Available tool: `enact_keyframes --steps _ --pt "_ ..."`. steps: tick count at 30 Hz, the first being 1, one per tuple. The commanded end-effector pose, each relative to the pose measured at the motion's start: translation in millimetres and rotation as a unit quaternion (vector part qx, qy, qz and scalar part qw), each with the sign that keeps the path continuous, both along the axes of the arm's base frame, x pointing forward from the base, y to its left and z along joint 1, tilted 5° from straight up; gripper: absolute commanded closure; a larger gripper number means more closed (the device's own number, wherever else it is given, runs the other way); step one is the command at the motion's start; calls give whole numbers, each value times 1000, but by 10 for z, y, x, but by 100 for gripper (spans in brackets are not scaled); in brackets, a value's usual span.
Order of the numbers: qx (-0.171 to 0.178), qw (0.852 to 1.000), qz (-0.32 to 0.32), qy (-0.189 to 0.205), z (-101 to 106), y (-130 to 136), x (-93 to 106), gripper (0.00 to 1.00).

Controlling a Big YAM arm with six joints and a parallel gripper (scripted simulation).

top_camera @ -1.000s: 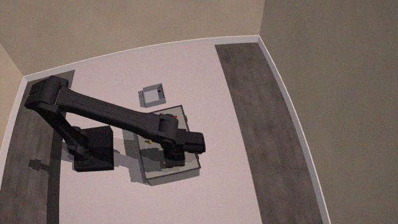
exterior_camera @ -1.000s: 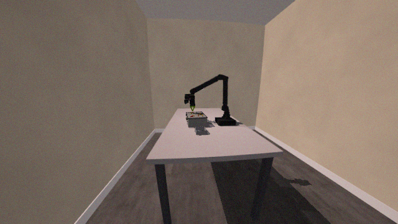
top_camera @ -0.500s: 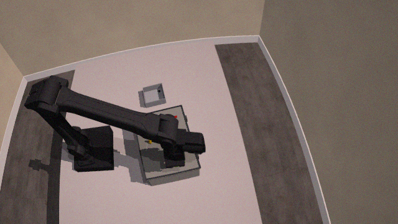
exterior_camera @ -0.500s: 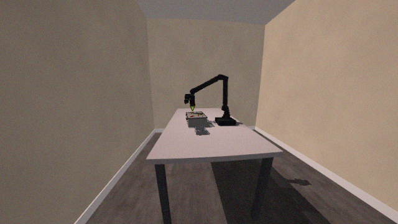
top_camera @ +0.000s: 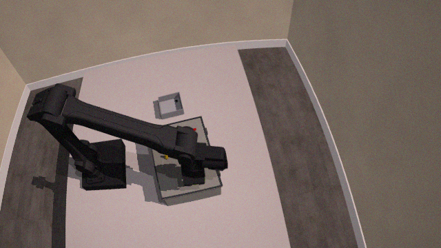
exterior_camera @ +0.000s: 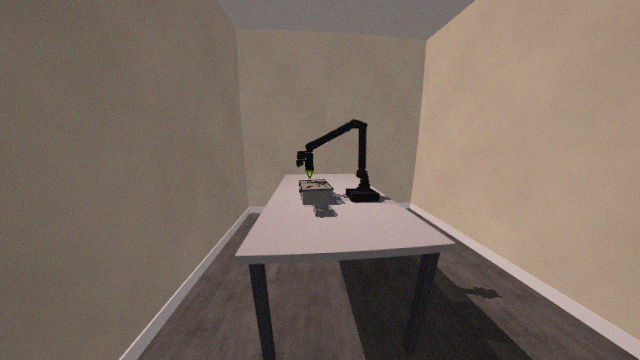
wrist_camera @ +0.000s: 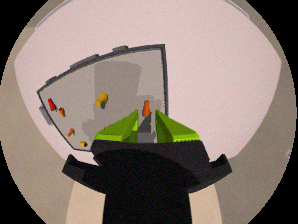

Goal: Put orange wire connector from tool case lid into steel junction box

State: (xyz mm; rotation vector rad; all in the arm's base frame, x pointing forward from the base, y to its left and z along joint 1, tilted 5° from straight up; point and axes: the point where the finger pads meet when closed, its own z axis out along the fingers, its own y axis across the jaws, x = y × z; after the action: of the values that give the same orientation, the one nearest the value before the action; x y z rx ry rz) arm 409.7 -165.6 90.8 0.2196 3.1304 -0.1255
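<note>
My gripper (top_camera: pixel 193 184) (exterior_camera: pixel 309 178) (wrist_camera: pixel 146 113) hangs over the tool case (top_camera: pixel 187 193) (exterior_camera: pixel 318 195) (wrist_camera: pixel 165 75), its green fingertips partly open, a narrow gap between them and nothing in their hold. In the wrist view the nearest orange connector (wrist_camera: pixel 146 108) lies on the lid straight out in front of that gap, nearly centred between my two tips, near the lid's edge on the right of that view. Its long axis runs up and down in the wrist view, along the gap rather than across it, so my tips would come down one on each of its long flanks; I judge that I need little or no turn of the wrist. What I cannot tell is how much height remains between tips and connector, though the exterior view has me just above the lid. I am the only arm here, so the reach is mine. I would lower myself with that line kept, opening a little more if the flanks look tight, and close only around this piece. The larger yellow connector (wrist_camera: pixel 102 99) lies off to the left in the wrist view, and two smaller orange ones lie farther over, well apart from my tips. The steel junction box (top_camera: pixel 171 105) (exterior_camera: pixel 324 210) stands beside the case on the table, the place for one orange piece alone.

Across the last second, any shift of the arm (top_camera: pixel 120 122) (exterior_camera: pixel 362 150) is too small to tell in the top and exterior views. The same goes for the end effector (top_camera: pixel 193 176) (exterior_camera: pixel 309 178) (wrist_camera: pixel 146 113): neither a sideways move nor a change in height can be made out between the earlier pictures and now. Whether its fingers have drawn closer together or spread cannot be told, as they are tiny in the exterior view and the wrist view has no earlier picture to hold it against.
</note>
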Motion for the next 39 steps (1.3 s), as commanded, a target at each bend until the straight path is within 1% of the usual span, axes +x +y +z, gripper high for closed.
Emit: enact_keyframes --steps 1,8,16,18,22,24,37,38,39 --pt "-1 1000 -3 1 -50 -53 -39 75" --pt "-4 1000 -3 -9 26 -54 -49 75" --pt "-5 1000 -3 -11 41 -53 -47 75" --pt "-5 1000 -3 -10 -8 -57 -48 75" --pt "-2 1000 -2 -3 -199 -66 -56 75" --pt "-1 1000 -2 -1 -257 -69 -59 75" --pt "1 1000 -3 4 -306 -55 -63 75" --pt "1 1000 -3 4 -308 -54 -63 94" --pt "1 1000 -3 4 -309 -54 -63 94"
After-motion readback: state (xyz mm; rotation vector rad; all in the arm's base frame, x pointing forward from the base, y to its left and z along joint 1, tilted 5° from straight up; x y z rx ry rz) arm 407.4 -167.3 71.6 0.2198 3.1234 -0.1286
